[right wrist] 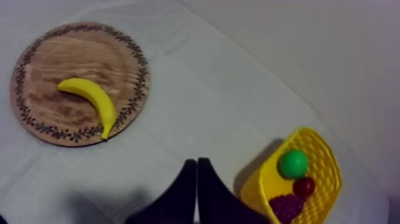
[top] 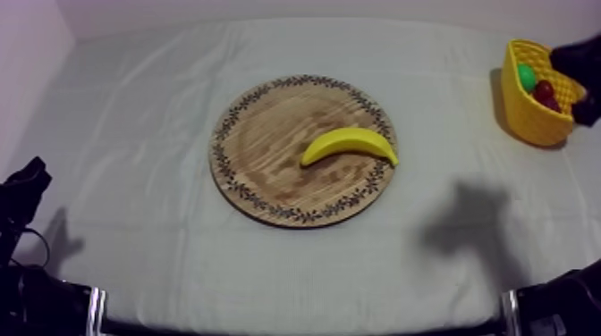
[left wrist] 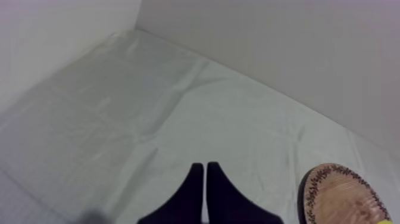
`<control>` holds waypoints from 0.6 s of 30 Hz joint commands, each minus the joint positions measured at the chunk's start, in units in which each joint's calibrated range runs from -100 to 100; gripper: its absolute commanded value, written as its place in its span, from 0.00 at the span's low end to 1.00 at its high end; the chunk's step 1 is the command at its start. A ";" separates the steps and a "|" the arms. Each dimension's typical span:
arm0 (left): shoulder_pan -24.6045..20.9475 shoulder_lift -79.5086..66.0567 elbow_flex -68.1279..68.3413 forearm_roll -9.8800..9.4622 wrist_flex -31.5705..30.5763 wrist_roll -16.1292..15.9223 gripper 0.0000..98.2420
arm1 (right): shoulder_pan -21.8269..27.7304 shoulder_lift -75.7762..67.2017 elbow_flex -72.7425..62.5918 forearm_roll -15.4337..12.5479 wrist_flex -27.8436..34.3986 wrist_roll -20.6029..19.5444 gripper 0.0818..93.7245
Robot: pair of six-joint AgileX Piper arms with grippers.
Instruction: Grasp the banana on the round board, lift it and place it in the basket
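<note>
wrinkly grey-white tablecloth [top: 161, 116] spreading everywhere, pale wall [left wrist: 297, 47] rising behind, yellow banana [top: 349, 143] lying curved on the wooden board [top: 259, 143], left gripper [left wrist: 205, 168] and right gripper [right wrist: 197, 164] both sitting pinched together

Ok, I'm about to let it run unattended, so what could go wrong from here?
The banana is curved and lies near the wooden board rim, so a grasp could slip or push it off. The yellow basket already holds other fruit, so the long banana might not settle inside.

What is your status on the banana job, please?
Left gripper shut, empty. Right gripper shut, empty, near yellow basket. Banana lying on wooden board. Nothing in the way.
</note>
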 commanded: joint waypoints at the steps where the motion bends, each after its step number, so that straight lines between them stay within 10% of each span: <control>1: -0.01 0.04 0.00 -0.02 0.00 0.00 0.00 | -2.56 11.05 -11.73 -0.08 5.29 0.93 0.00; 18: -0.01 0.04 0.00 -0.02 0.00 0.00 0.00 | -10.77 44.61 -32.60 0.01 13.52 7.85 0.01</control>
